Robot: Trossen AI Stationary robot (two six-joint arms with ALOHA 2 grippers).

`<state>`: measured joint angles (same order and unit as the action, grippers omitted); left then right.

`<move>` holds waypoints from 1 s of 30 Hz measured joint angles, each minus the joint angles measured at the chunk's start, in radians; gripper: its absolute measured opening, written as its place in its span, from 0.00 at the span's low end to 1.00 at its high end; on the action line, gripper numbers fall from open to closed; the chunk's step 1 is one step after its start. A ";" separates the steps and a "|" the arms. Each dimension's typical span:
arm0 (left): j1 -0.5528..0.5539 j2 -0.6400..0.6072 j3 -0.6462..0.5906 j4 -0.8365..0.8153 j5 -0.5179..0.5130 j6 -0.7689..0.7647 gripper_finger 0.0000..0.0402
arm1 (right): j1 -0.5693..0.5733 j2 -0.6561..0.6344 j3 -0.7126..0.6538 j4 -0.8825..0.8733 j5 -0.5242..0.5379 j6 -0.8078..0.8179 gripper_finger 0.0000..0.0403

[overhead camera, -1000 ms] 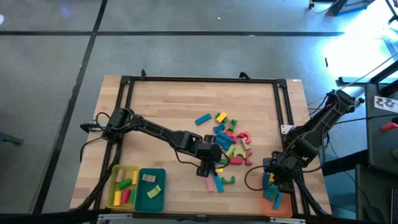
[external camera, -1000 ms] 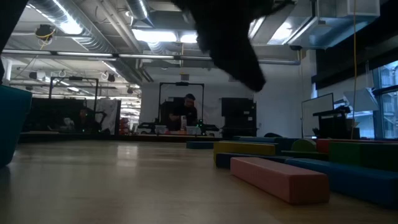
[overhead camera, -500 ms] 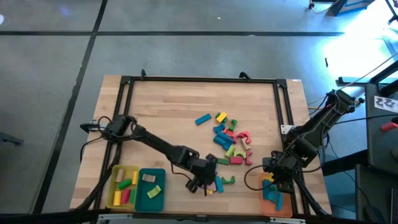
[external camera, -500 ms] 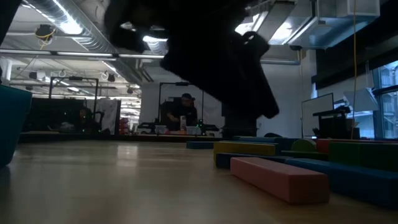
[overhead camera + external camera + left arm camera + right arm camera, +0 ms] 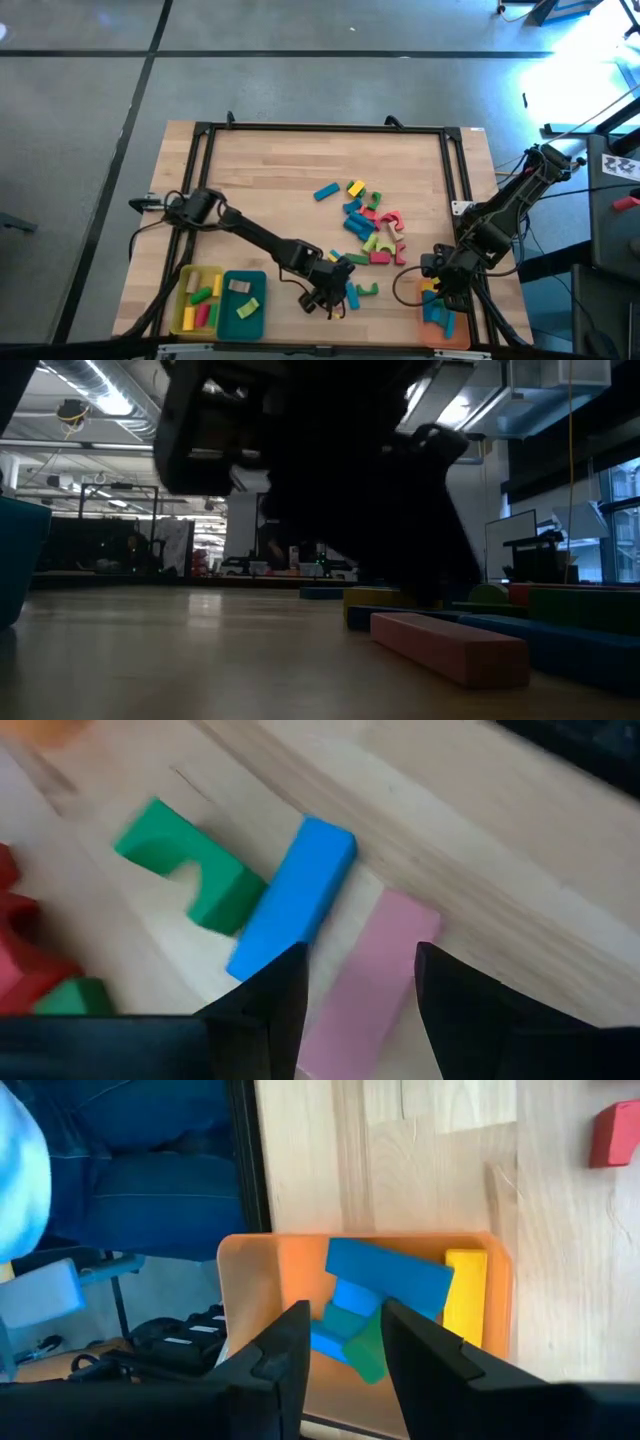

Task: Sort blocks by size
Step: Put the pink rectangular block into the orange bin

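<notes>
Left end effector (image 5: 360, 982): fingers apart, empty, straddling pink block (image 5: 366, 980) beside blue bar (image 5: 293, 895) near table's (image 5: 260, 180) front edge | Advice: descend squarely, avoid nudging blue bar | Right end effector (image 5: 342, 1335): apart, empty, above orange tray (image 5: 262, 1295).

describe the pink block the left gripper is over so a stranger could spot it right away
Find the loose pile of blocks on the wooden table, then the left gripper at its near edge. The pink block lies flat between the open fingers, alongside a blue bar. It is the only pink piece there.
</notes>
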<state>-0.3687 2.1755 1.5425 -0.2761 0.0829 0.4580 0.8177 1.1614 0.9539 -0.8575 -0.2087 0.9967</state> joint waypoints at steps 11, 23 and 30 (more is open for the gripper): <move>0.017 0.054 0.001 0.006 0.048 0.035 0.40 | 0.000 0.000 0.000 0.013 0.008 0.000 0.31; 0.023 0.059 0.003 -0.018 0.050 -0.060 0.21 | 0.000 0.000 0.000 0.050 0.103 -0.010 0.31; 0.028 0.068 0.074 -0.036 0.029 -0.170 0.21 | 0.000 0.000 0.000 0.050 0.347 -0.102 0.31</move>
<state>-0.3408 2.2433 1.6166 -0.3120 0.1123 0.2879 0.8177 1.1618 0.9539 -0.8074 0.1385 0.8949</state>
